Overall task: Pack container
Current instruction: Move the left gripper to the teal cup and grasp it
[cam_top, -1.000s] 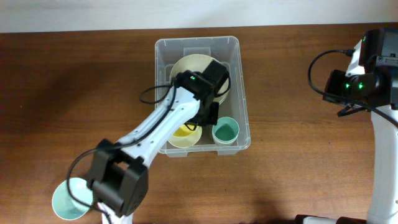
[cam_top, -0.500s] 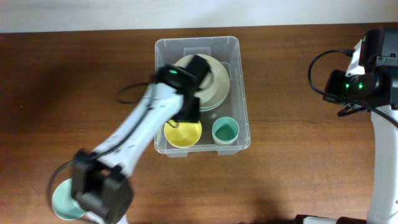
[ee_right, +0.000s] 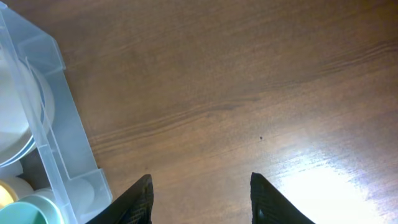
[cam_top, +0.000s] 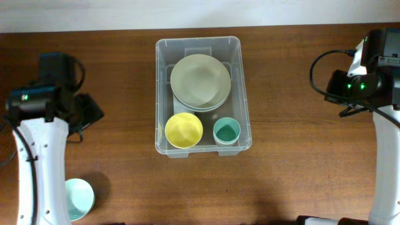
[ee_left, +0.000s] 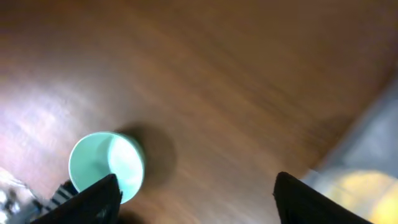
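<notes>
L jaws + R jaws spread, empty; plates (cam_top: 200, 80) in container (cam_top: 197, 41) whole only overhead.

A dark brown wooden table (cam_top: 125, 75) is filling nearly every view, its grain running from the left edge to the right. Beyond the far edge a pale strip (cam_top: 187, 12) is showing; whether it is wall or floor I cannot tell. Light is glaring white (ee_right: 336, 186) on the wood in the right wrist view, and a softer sheen (ee_left: 37, 124) is lying on it in the blurred left wrist view.
</notes>
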